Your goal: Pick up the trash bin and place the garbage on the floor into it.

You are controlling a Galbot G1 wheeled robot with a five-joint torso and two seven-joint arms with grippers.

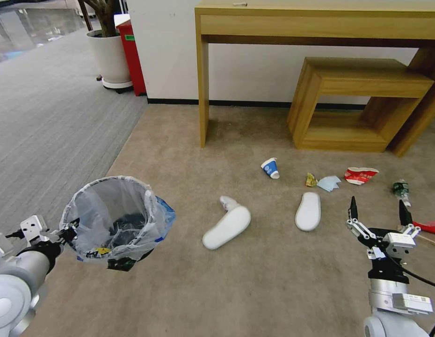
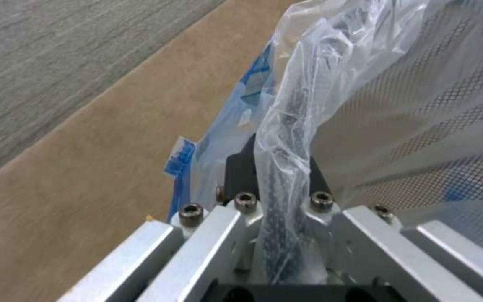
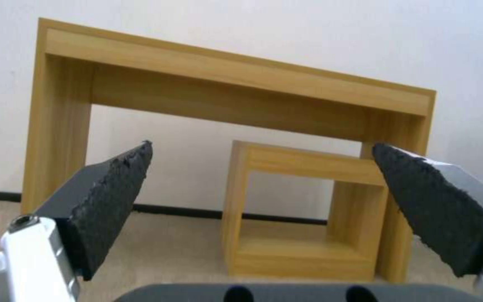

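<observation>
Left gripper (image 2: 278, 197): jaws clamped on the rim of the trash bin (image 1: 115, 220), pinching mesh wall and clear liner together. The bin hangs off the floor at the robot's left, mouth up and tipped slightly toward the litter.

Right gripper (image 1: 379, 210): jaws wide apart and empty, poised high over the carpet at the robot's right, pointing toward the wooden console (image 3: 236, 79) and the small wooden stool (image 3: 308, 209).

Garbage on the carpet: two white slippers (image 1: 227, 226) (image 1: 308, 211) nearest; beyond them a blue-white paper cup (image 1: 270, 167), a pale blue mask (image 1: 329, 183) beside a small yellow wrapper (image 1: 311, 179), a crushed red-white bowl (image 1: 360, 175), and a small bottle (image 1: 401, 189) and a red wrapper (image 1: 429, 227) close to the right gripper.

Risks, as judged:
- The hold is on one edge only; added weight could swing the bin or let the slick liner slip.
- The bin stands well apart from the litter, so each carry crosses open floor and a loosely pinched item may drop.
- A slipper is long against the bin mouth and may catch on the rim.
</observation>
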